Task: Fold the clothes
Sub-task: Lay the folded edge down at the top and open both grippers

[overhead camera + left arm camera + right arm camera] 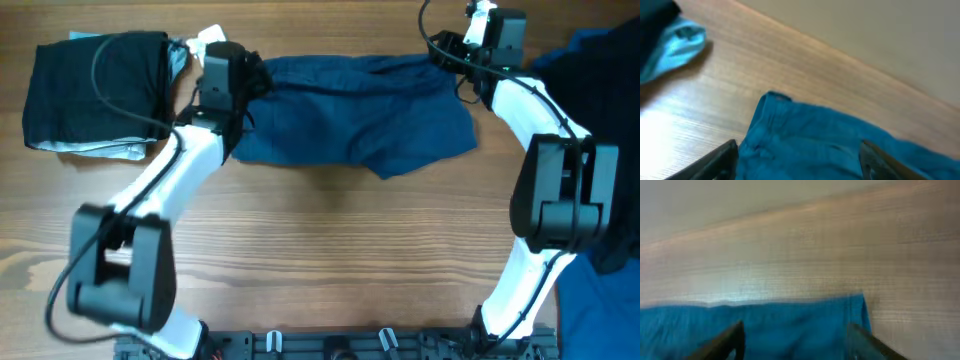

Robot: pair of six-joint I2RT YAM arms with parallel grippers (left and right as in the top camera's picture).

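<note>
The navy-blue shorts [350, 115] lie spread flat at the back middle of the table. My left gripper [245, 80] is at their left end. In the left wrist view it [799, 145] is open, with its fingers wide on either side of the blue fabric [840, 135]. My right gripper [455, 55] is at the shorts' far right corner. In the right wrist view it [795, 325] is open too, straddling the fabric edge [715, 322]. Neither gripper holds the cloth.
A folded black garment [95, 90] lies at the back left on lighter cloth, and a light-blue piece [680, 45] sticks out beside it. A pile of dark and blue clothes [600, 60] lies along the right edge. Bare wood [340, 250] fills the front of the table.
</note>
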